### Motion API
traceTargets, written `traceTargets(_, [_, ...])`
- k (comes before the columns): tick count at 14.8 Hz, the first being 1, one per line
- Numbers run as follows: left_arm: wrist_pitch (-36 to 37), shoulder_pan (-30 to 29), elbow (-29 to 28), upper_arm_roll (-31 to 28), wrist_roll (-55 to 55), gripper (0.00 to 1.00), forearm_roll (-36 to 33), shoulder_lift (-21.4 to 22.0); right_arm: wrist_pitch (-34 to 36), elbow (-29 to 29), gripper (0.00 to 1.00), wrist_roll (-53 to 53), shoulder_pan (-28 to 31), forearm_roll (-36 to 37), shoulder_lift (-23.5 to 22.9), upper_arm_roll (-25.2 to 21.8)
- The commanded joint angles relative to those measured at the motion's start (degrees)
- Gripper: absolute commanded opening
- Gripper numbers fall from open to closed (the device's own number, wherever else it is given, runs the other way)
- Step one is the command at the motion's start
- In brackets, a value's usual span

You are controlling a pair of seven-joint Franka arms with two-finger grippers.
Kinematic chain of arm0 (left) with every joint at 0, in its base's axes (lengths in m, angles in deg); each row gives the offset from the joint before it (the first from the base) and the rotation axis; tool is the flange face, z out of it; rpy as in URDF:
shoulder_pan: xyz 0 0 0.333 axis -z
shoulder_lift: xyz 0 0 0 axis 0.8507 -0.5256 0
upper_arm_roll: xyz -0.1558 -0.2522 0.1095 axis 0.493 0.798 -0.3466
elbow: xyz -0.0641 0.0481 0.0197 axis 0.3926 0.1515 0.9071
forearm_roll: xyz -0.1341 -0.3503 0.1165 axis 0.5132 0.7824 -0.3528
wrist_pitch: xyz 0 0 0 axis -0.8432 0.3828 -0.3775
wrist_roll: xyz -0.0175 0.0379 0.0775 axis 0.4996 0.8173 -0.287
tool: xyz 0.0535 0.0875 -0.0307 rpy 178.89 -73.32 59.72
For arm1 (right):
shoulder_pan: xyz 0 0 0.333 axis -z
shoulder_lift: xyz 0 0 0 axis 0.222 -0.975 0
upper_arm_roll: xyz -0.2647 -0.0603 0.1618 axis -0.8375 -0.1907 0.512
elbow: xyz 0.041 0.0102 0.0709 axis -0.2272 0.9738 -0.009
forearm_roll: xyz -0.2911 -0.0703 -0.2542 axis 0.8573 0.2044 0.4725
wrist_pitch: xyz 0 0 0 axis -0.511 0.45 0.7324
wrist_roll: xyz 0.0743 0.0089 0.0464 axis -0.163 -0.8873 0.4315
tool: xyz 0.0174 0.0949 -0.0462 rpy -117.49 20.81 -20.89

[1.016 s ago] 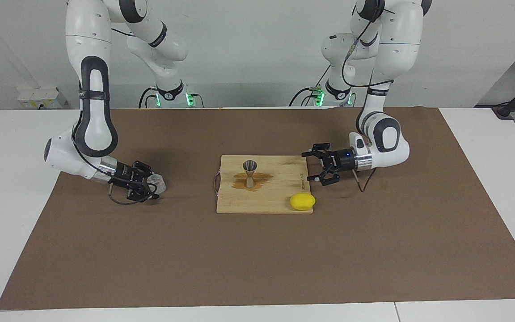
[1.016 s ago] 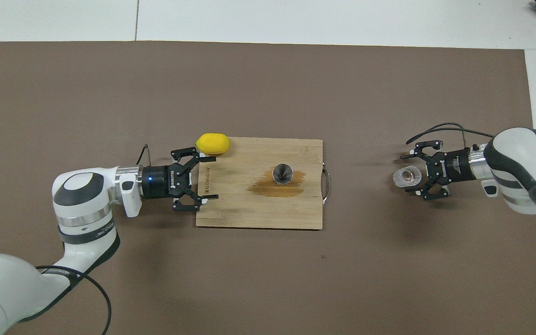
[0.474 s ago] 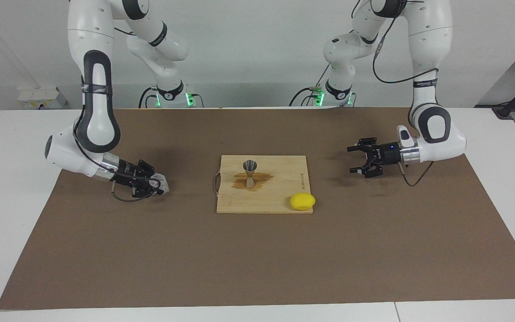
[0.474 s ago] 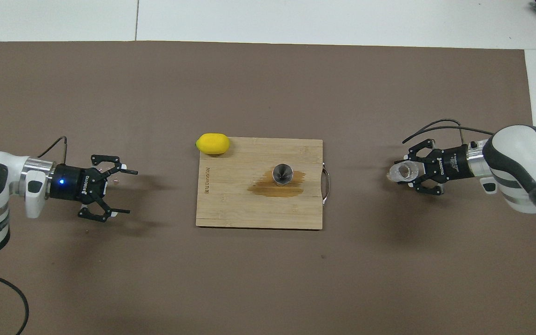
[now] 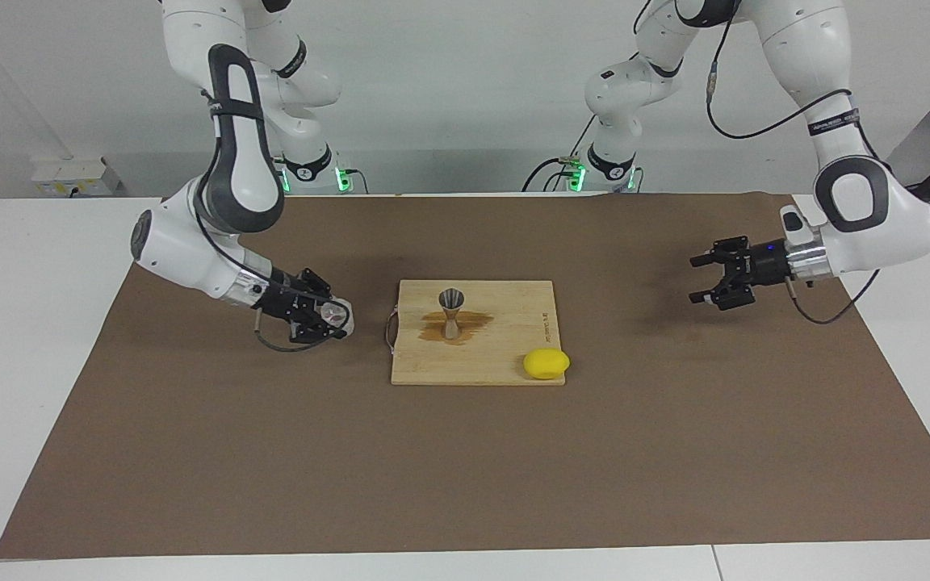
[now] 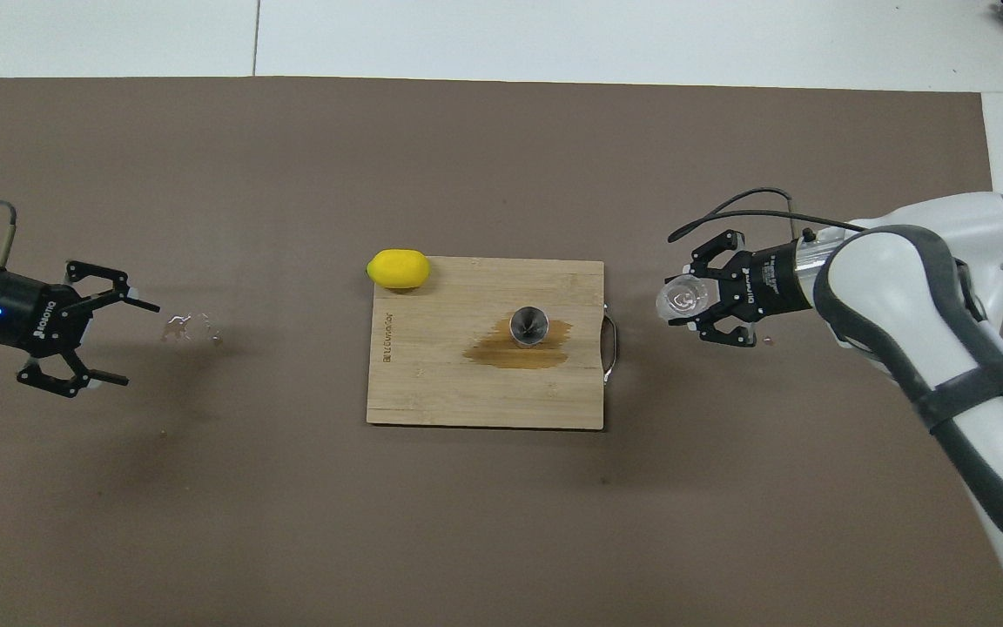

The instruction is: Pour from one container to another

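- R gripper (image 5: 334, 316) held glass cup (image 6: 681, 299) in its fingers, tipped, above mat at 3 o'clock of board (image 6: 432, 383), overhead view.
- Jigger (image 5: 451, 310) stood upright on board, in brown spill (image 6: 501, 353).
- Lemon (image 6: 398, 268) at board's 10 o'clock corner.
- L gripper (image 6: 110, 335) fingers wide, empty, moved away leftward over mat at 9 o'clock.

There is one clear glass cup (image 5: 336, 315), held between the right fingers (image 6: 703, 309). There is one shiny metal jigger (image 5: 451, 311). It stands on one wooden board (image 5: 505, 359), well apart from both sets of fingers. There is one yellow lemon (image 5: 546, 364). There are two robot arms. One brown mat (image 5: 465, 476) lies on one white table (image 5: 21, 242).
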Motion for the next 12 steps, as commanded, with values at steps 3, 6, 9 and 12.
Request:
traceTargets(3, [3.0,0.0,3.7,-0.7,-0.2,1.00,-8.4,7.0,-3.5,-4.2,0.24,-13.5,-7.8,7.2,-0.3,-0.2])
traceTargets(6, [3.0,0.9,5.2,-0.5,-0.1,1.00,-13.6,9.2,-3.5,-5.6,0.23,-15.6,-10.9,11.0,-0.4,-0.2])
traceTargets(9, [2.1,1.2,5.6,0.1,0.7,1.00,-18.9,11.0,-3.5,-5.9,0.23,-16.6,-13.1,14.6,-0.2,-0.3])
traceTargets(12, [-0.7,3.3,4.9,0.1,0.7,1.00,-22.0,12.3,-3.4,-6.5,0.23,-16.9,-15.5,18.5,-0.2,-0.3])
